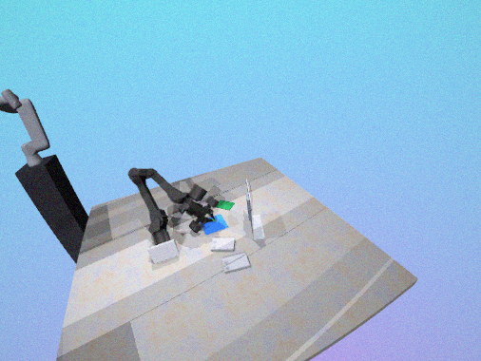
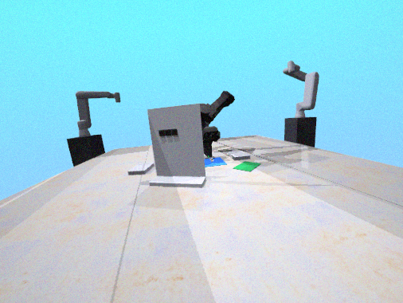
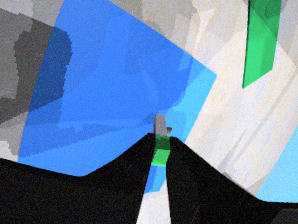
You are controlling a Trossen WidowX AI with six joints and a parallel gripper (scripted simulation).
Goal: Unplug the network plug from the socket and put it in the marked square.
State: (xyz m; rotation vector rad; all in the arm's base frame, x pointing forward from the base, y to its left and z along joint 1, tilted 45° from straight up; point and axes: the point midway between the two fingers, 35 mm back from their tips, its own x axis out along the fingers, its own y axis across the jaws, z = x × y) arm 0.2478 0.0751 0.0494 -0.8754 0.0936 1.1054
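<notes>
Gripper (image 1: 212, 218) (image 2: 210, 158) (image 3: 160, 141) is clamped on the plug (image 3: 161, 131), just below the center of the wrist frame, grey end poking out past the fingertips and a green bit between them. Gripping it by the green end probably leaves the grey nose free, handy for a straight pull. So the plug's out of the socket and over the blue square (image 1: 216, 225) (image 2: 215, 162) (image 3: 120, 65), though I can't tell if it's touching down yet.

Two squares though: the green one (image 1: 225, 205) (image 2: 247, 167) (image 3: 261, 47) sits right of the blue in the exterior view, upper right in the wrist one. No idea which is "the marked" one, but the arm (image 1: 166, 187) (image 2: 217, 109) being tipped down over blue suggests that's the pick. I'd lower gently, then open up and back off.

Upright panel (image 1: 249, 204) (image 2: 179, 151) stands left of center in the exterior frame, on a flat foot, presumably so it doesn't tip when tugged.
</notes>
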